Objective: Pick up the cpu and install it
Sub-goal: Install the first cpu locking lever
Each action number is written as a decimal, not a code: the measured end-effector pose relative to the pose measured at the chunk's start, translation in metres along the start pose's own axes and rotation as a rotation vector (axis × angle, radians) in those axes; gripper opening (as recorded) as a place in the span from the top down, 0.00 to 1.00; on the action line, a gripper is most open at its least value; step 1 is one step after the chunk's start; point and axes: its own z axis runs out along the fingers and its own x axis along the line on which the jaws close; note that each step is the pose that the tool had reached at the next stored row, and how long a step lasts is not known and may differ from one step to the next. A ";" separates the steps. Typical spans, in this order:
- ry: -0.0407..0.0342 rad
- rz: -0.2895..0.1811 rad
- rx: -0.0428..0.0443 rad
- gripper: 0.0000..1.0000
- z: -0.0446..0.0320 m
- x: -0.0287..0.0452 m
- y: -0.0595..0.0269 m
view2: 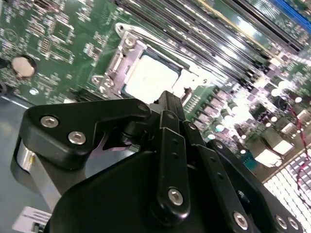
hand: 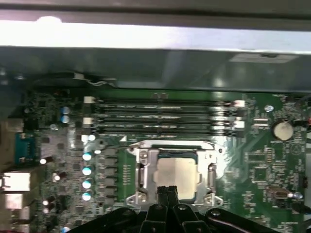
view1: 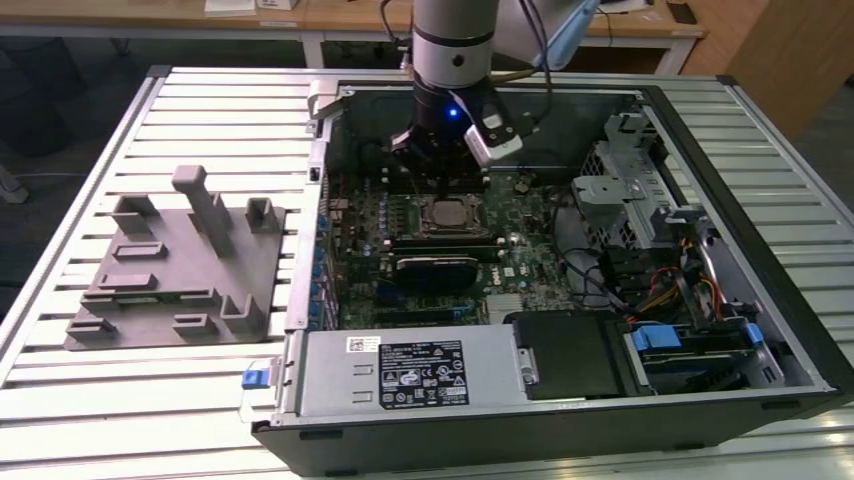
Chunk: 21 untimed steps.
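First wrist view gives me the black pincer with its two fingers pressed together and nothing between them that I can make out. The tips are poised right over the near edge of the cpu, a small flat square chip with a pale silver-white metal top. The tips hang above the chip without touching it. The cpu lies flat and square inside the silver metal socket frame, which sits on the green motherboard just beside the row of long dark memory slots. From how it lies, I judge the carrying finished and the step in hand to be the seating itself; I cannot see whether the frame is latched over the chip. A move from here need not follow a slow, straight vertical path. The fingers hang clear above the frame, and a sideways move would not skew the chip on its contacts or catch the metal edge. In the exterior view the arm stands upright inside the open black computer case, which rests on the slatted metal worktop. The grey plastic fixture sits at the exterior view's left of the case, well apart from the pincer.
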 end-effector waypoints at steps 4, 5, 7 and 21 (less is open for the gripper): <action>-0.0003 0.000 -0.0014 0.89 -0.0003 0.0104 0.0000; -0.0004 0.000 -0.0016 0.89 -0.0003 0.0133 0.0000; -0.0005 0.000 -0.0024 0.89 -0.0005 0.0191 0.0001; -0.0006 0.001 -0.0332 0.89 -0.0012 0.0480 0.0001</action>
